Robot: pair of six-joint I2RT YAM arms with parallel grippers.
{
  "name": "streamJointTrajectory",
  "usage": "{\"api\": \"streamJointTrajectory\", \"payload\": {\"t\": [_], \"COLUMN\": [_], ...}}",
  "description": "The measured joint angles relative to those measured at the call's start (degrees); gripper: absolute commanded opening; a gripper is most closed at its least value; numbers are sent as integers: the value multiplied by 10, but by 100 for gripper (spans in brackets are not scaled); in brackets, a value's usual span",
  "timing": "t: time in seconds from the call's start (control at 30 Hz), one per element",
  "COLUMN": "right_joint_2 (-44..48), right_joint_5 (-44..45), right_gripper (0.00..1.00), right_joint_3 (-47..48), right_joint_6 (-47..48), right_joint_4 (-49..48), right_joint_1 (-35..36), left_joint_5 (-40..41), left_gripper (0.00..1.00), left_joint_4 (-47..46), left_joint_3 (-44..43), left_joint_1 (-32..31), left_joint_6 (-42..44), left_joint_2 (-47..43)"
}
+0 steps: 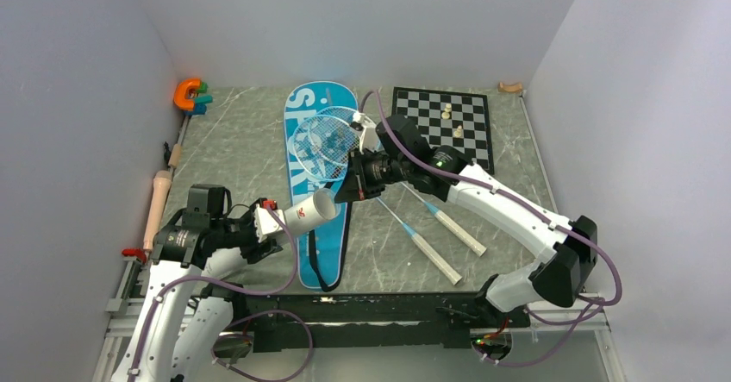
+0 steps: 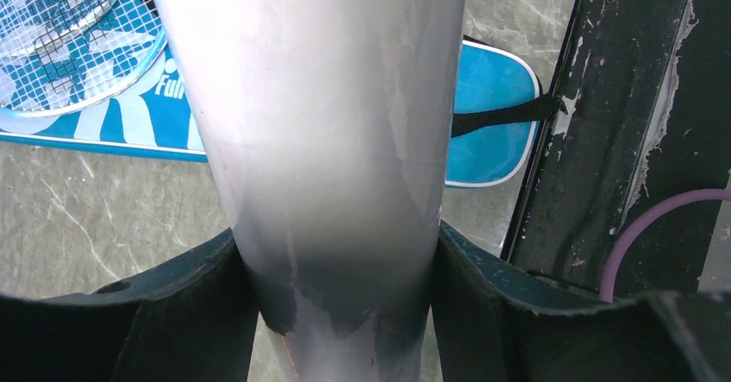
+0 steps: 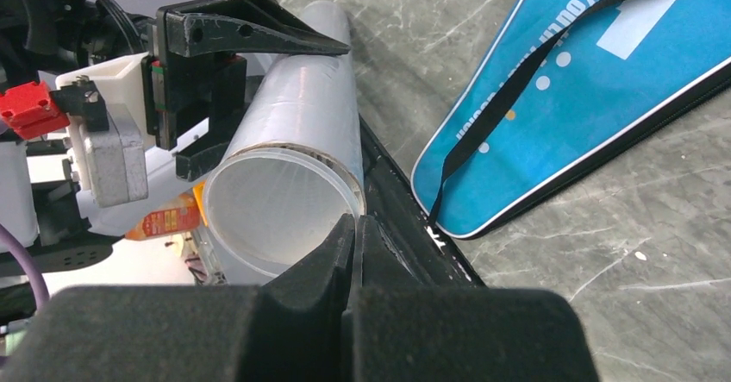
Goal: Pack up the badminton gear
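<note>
Left gripper [image 1: 284, 221] clamps a white tube [image 1: 312, 210], held tilted above the bag [image 1: 303, 110]. Right gripper [image 3: 355, 227], jaws closed, has its tips at the edge of the tube's lid. Rackets [image 1: 323, 140] lie with heads on the bag and handles on the table [image 1: 241, 140].
</note>
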State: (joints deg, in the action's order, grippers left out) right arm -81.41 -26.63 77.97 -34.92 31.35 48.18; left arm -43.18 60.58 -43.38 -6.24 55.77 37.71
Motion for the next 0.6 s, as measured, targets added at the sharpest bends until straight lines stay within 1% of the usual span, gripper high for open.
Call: {"api": "streamJointTrajectory", "payload": {"t": [0.43,0.6], "right_joint_2": [-10,-16], "right_joint_5": [21,53], "right_gripper": [0,12], "right_joint_3": [0,5], "right_joint_6": [0,3], "right_joint_4": [0,3], "right_joint_1": [19,36], "left_joint_5": [5,13], "left_gripper": [38,39], "left_joint_4": [0,2], "left_joint_3": [0,0], "left_joint_1": [-4,-5], "left_joint_6": [-2,-2], "left_joint_2": [0,0]}}
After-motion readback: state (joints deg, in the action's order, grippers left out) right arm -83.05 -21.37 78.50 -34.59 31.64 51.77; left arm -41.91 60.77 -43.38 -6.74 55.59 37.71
